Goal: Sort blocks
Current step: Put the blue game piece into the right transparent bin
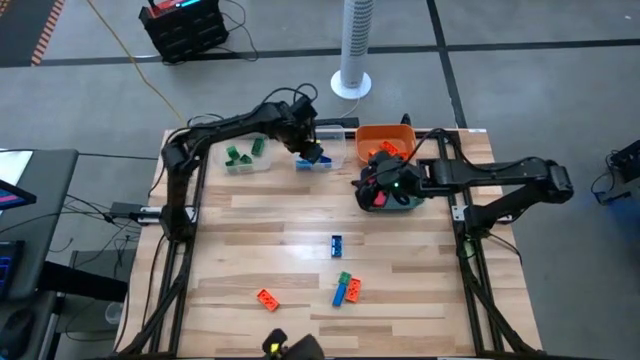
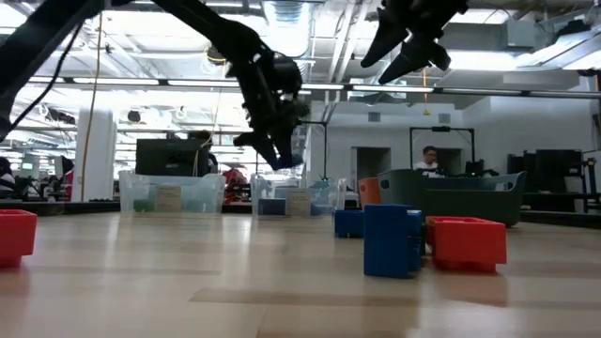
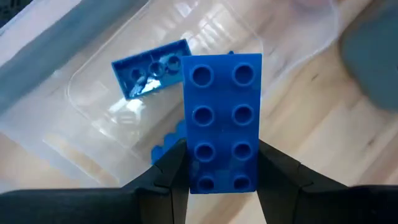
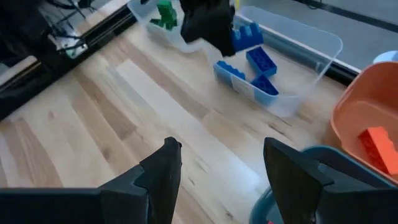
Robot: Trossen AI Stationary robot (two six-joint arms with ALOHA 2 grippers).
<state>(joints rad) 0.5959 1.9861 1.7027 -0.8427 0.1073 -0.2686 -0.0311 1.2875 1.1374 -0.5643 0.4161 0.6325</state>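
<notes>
My left gripper (image 1: 312,150) hangs over a clear bin (image 1: 322,162), shut on a blue eight-stud brick (image 3: 221,106). More blue bricks (image 3: 150,67) lie in that bin. My right gripper (image 4: 217,155) stands open with nothing between its fingers, above the left edge of the teal bin (image 1: 400,203). On the near half of the table lie a blue block (image 1: 336,244), a cluster of green, blue and orange blocks (image 1: 346,289) and an orange block (image 1: 267,298). My left gripper pinches the blue brick by its two long sides (image 3: 188,168), near one end, between its two fingers. The fingers slant down from above and lie across the brick. The brick juts out past the fingertips, studs toward the wrist camera, lifted clear above the clear bin.
A second clear bin (image 1: 246,158) with green blocks stands left of the blue one. An orange bin (image 1: 385,140) holding orange bricks (image 4: 376,143) stands at the far right, behind the teal bin. The wood between the bins and the loose blocks is bare.
</notes>
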